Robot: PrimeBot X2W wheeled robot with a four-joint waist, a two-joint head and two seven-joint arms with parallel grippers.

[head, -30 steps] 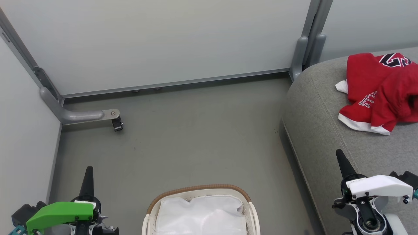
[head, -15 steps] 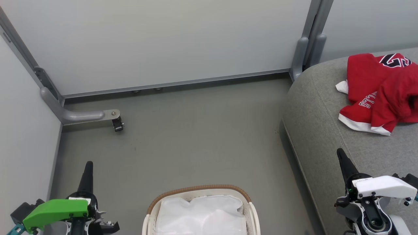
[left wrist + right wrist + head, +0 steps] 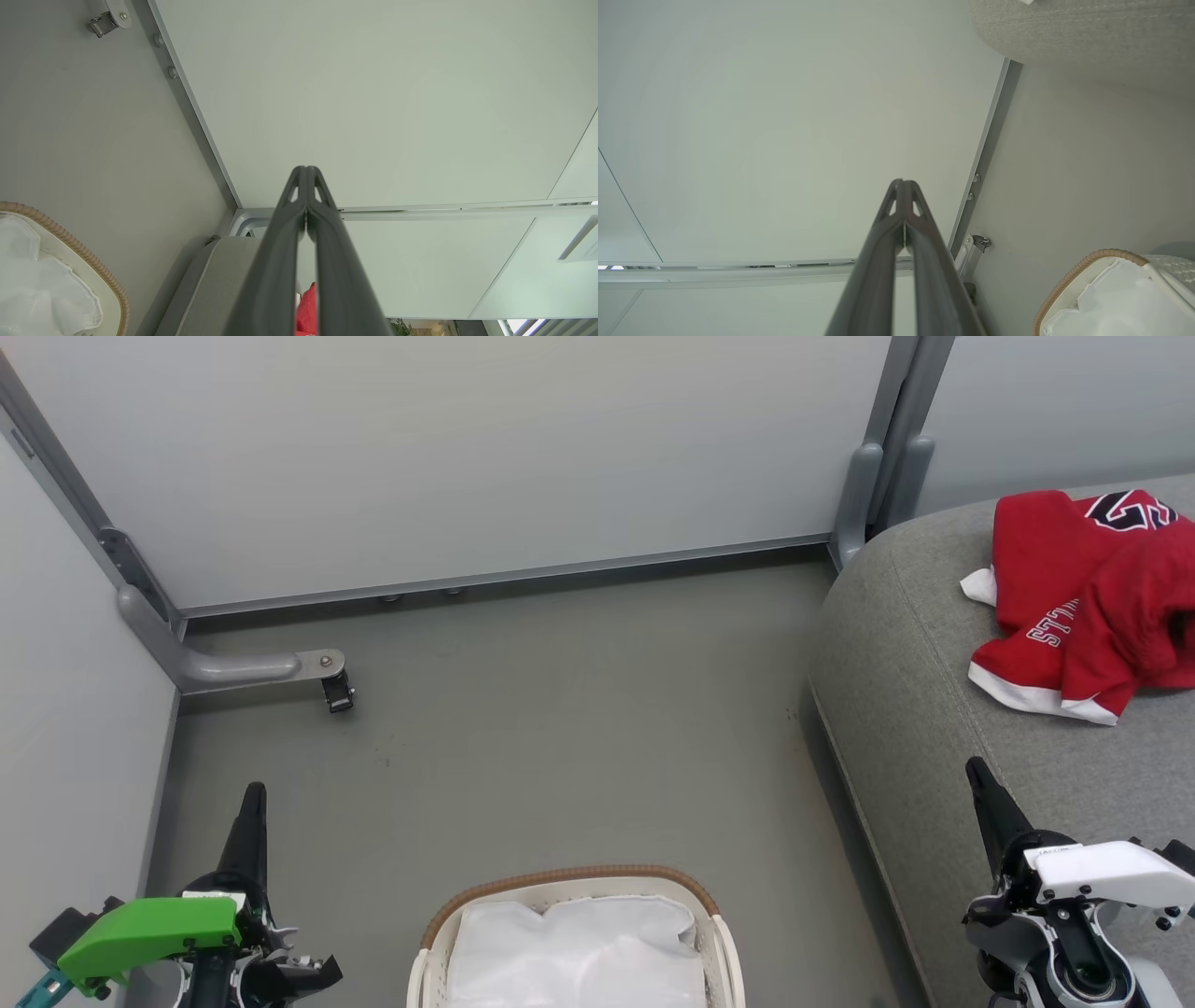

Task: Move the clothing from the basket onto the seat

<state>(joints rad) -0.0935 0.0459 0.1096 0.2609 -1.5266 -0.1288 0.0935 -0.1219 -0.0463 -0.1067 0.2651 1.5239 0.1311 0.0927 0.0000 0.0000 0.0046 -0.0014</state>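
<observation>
The clothing [image 3: 1088,597], a crumpled red jersey with white trim and lettering, lies on the grey seat [image 3: 934,728] at the far right of the head view, well apart from the basket [image 3: 569,879] at the near centre. What shows of the basket's inside holds just the white liner cloth [image 3: 574,952]. The left gripper [image 3: 252,803] hangs over the floor at the near left. The right gripper [image 3: 980,779] hangs over the seat's near edge. Neither touches anything.

In the left wrist view that gripper's fingers are pressed together at the tips with nothing between them. The basket rim sits at the lower left, and a sliver of red shows on the seat beyond.

In the right wrist view the fingers are likewise clenched and empty, with the lined basket at the lower right.

The transfer looks finished. The sound step is probably a check: the basket's near part is cut off, so the head should tilt down for stray red under the liner, which stays put.
</observation>
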